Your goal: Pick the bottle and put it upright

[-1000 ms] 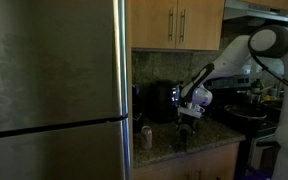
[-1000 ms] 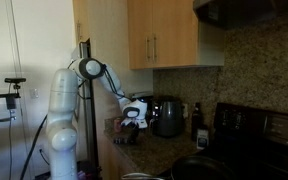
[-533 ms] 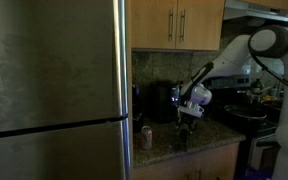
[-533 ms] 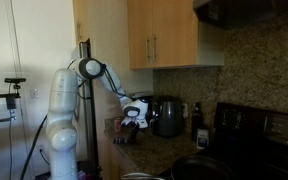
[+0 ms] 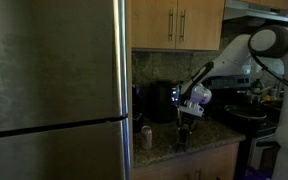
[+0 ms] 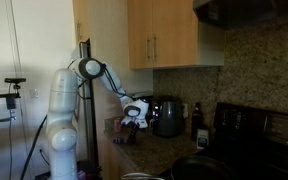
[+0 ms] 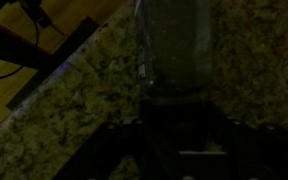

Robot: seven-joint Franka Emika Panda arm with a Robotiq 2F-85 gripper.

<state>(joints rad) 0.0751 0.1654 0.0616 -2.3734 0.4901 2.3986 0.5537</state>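
Granite counter (image 7: 74, 95) showed an edge near the dark bottle (image 7: 174, 45), which sat below my gripper (image 5: 186, 125). In dim light the jaws most likely pinched it; a pale can (image 5: 146, 137) stood close by.

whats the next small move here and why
Probably opening the jaws to release the bottle. In the wrist view the dark bottle sits centred straight ahead of the pincer over the granite counter, so alignment looks fine. The jaws most likely grip it already.
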